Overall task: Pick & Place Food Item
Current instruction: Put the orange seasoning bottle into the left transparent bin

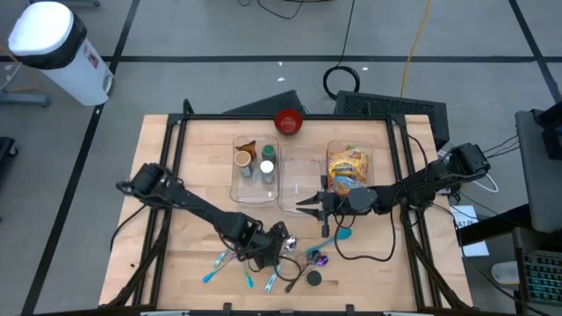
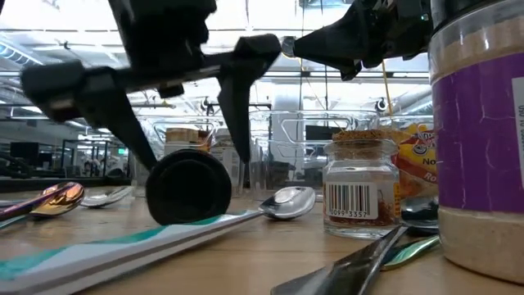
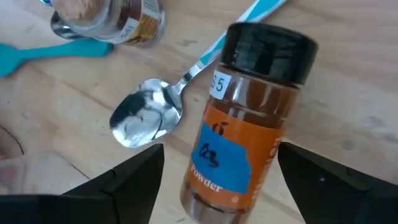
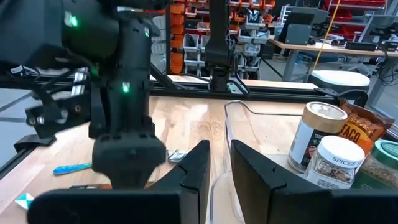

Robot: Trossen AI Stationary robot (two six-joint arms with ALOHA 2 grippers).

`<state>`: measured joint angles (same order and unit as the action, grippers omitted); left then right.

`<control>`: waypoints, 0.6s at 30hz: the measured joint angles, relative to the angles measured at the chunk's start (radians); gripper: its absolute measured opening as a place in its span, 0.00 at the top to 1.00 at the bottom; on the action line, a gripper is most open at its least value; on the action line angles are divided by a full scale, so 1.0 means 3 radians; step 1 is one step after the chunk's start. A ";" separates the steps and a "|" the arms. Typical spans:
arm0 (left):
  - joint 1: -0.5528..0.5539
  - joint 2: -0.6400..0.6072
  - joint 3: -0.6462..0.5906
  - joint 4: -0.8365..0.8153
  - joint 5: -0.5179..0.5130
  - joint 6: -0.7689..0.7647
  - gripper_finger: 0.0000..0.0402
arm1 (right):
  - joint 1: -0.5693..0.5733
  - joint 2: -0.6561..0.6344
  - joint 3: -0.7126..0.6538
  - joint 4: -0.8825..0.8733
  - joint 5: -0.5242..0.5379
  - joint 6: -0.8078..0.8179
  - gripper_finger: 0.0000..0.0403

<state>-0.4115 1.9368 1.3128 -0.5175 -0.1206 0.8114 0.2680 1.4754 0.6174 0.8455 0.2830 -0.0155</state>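
Note:
A spice jar [image 3: 249, 137] with a black cap [image 2: 188, 187] and an orange label lies on its side on the wooden table [image 1: 193, 237], near the front edge. My left gripper [image 3: 221, 148] points steeply down over it, open. One finger [image 3: 124, 183] stands on each side of the jar with a gap showing, touching nothing. In the high view this gripper [image 1: 283, 239] hides the jar. My right gripper [image 1: 303, 206] hangs level above the table's middle, pointing left, its fingers [image 4: 199, 168] shut to a narrow slit with nothing between them.
A metal spoon [image 3: 146, 118] and a small cork-topped jar [image 2: 360, 184] lie close to the spice jar. Teal-handled spoons [image 1: 215, 268] and a purple-labelled jar [image 2: 483, 147] crowd the front edge. Two clear bins [image 1: 255, 189] hold jars and a snack bag [image 1: 349, 167]. A red bowl [image 1: 289, 121] stands at the back.

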 joint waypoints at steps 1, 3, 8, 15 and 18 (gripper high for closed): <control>0.0016 0.0016 0.0000 0.0029 0.0000 0.0013 0.20 | 0.0001 0.0000 0.0000 0.0000 0.0000 0.0000 0.85; 0.0056 0.0046 0.0001 0.0052 0.0002 -0.0012 0.20 | 0.0000 0.0000 0.0000 -0.0001 0.0000 0.0000 0.85; 0.0161 0.0154 0.0001 -0.0161 0.0131 -0.0235 0.21 | 0.0000 0.0000 0.0000 -0.0001 -0.0001 0.0000 0.85; 0.0249 0.0199 -0.0010 -0.0212 0.0403 -0.0324 0.40 | 0.0001 0.0000 0.0000 -0.0005 -0.0002 0.0000 0.85; 0.0261 0.0201 -0.0017 -0.0138 0.0390 -0.0694 0.49 | 0.0001 0.0000 0.0000 -0.0005 -0.0002 0.0000 0.85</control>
<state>-0.3331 1.9970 1.3079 -0.5588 -0.0035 0.6032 0.2682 1.4754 0.6174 0.8440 0.2825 -0.0154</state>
